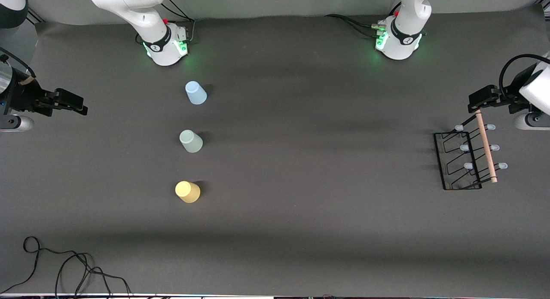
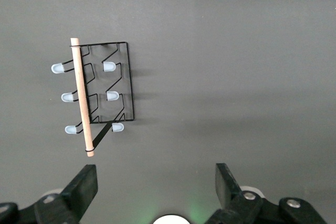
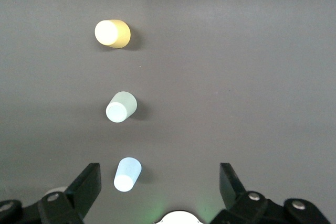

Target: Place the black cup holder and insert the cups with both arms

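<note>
Left gripper (image 2: 152,182): fingers spread wide, empty, above the wire-and-wood black cup holder (image 1: 470,157).
Right gripper (image 3: 157,184): fingers wide apart, empty.
Cups (image 1: 190,141): three smooth tapered tumblers, mid-frame.

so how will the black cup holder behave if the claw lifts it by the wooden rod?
The black cup holder is open wire, so probably light and stiff. Its wooden rod looks smooth and round, so it may slip or swing. The base is narrow; a sideways push could tip it.
</note>
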{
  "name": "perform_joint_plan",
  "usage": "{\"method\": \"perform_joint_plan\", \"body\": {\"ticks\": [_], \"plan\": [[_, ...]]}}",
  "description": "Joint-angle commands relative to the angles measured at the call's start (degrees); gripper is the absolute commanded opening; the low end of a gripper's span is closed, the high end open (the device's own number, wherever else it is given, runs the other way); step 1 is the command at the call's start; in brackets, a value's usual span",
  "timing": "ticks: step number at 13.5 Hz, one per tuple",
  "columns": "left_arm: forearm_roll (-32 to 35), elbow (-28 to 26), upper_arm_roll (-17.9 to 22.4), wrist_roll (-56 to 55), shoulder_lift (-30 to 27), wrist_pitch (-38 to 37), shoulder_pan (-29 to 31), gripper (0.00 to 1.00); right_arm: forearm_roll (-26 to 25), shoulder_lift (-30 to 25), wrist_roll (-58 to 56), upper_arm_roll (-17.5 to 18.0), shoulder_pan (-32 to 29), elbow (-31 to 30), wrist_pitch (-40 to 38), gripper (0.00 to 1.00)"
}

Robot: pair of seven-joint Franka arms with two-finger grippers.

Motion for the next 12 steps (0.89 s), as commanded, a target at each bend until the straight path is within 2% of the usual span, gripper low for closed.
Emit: {"method": "perform_joint_plan", "body": {"ticks": [1,9,12], "plan": [[-0.41,-1.24,0.39,-1.23,-1.34,0.31,-0.75,1.00,-0.99,-1.52,-0.21,-0.14,0.48,-1.62,0.84,1.00],[-0.41,-2.02,0.74,-0.45,-1.69,0.05,0.13,1.00,-0.91,-1.43,-0.21,-0.14,0.48,-1.62,0.76,1.00],[0.38,-5.62,3.37,8.48,-4.06,0.83,4.24,1.00,-0.91,-1.43,-0.21,-0.23,0.39,-1.62,0.67,1.00]]}}
